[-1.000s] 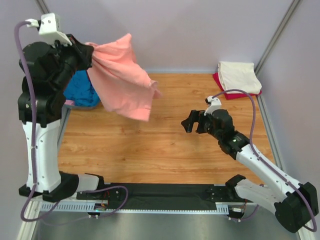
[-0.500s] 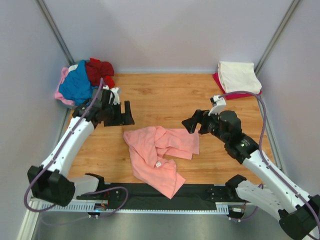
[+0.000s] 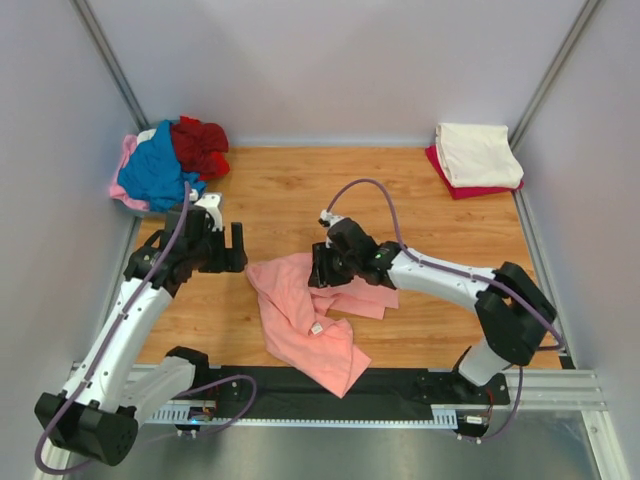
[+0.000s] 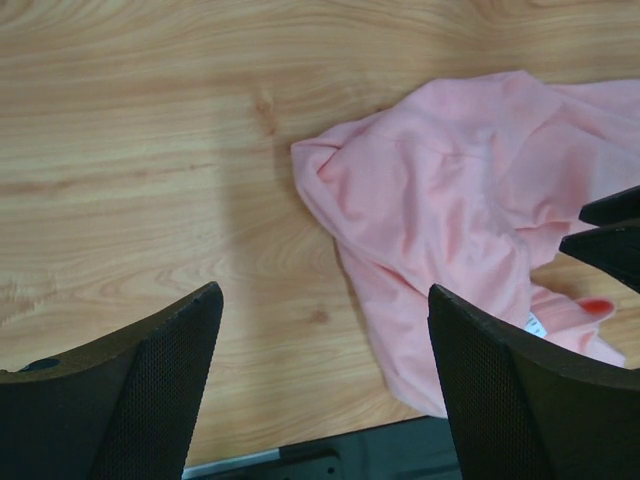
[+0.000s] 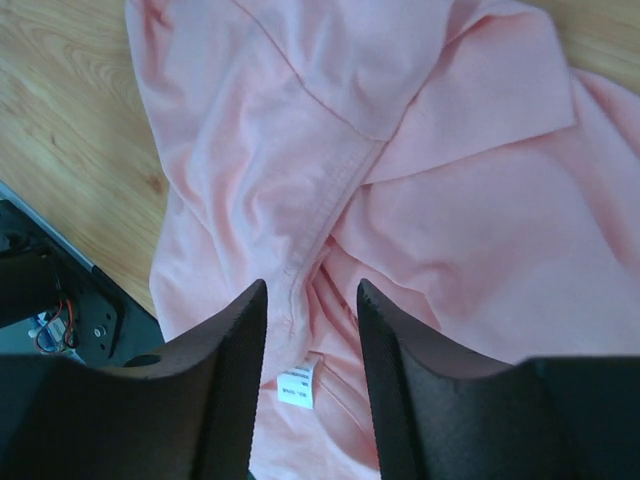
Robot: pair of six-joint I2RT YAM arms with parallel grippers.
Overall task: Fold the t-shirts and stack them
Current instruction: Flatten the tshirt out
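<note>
The salmon-pink t-shirt (image 3: 300, 315) lies crumpled on the wooden table near the front middle. My right gripper (image 3: 318, 268) sits low over its upper part. In the right wrist view its fingers (image 5: 225, 340) stand narrowly apart, astride the collar seam of the shirt (image 5: 450, 200), with the white label (image 5: 297, 382) just below. My left gripper (image 3: 232, 248) hangs wide open just left of the shirt (image 4: 450, 200), over bare wood, nothing between its fingers (image 4: 150, 380). More t-shirts lie heaped at the back left: blue (image 3: 150, 175), dark red (image 3: 200, 145), pale pink (image 3: 122, 170).
A folded cream shirt (image 3: 475, 152) rests on a folded dark red one (image 3: 450, 187) at the back right corner. Grey walls close in the table (image 3: 430, 225) on three sides. A black rail (image 3: 400, 385) runs along the near edge, under the shirt's lower hem.
The left gripper let go of the raised pink shirt, which dropped onto the table, and the arm came down beside it. The right arm reached left onto the shirt, its jaws narrowing.
</note>
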